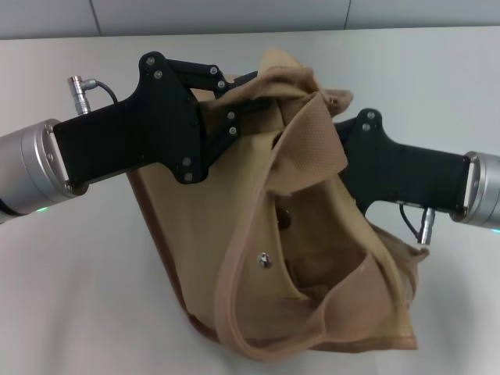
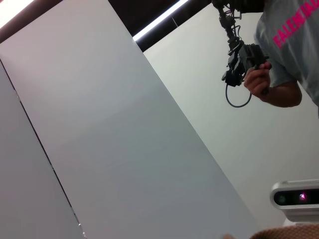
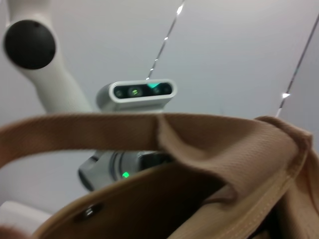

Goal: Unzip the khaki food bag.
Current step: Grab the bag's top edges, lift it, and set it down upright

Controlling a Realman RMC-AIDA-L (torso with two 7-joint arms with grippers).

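The khaki food bag [image 1: 258, 219] hangs tilted above the white table, front pocket with its snap button [image 1: 265, 259] facing me. A wide webbing handle [image 1: 308, 148] folds over its top. My left gripper [image 1: 237, 105] is at the bag's upper left corner, shut on the top edge fabric. My right gripper [image 1: 349, 148] is against the bag's upper right side, its tip hidden behind the handle. The bag [image 3: 199, 199] fills the lower part of the right wrist view, its handle [image 3: 99, 132] stretched across. The top zipper is hidden.
The white table [image 1: 78, 273] spreads under and around the bag. The left wrist view looks up at wall panels and a person [image 2: 289, 45] holding a control device. My left wrist camera [image 3: 137, 94] shows in the right wrist view.
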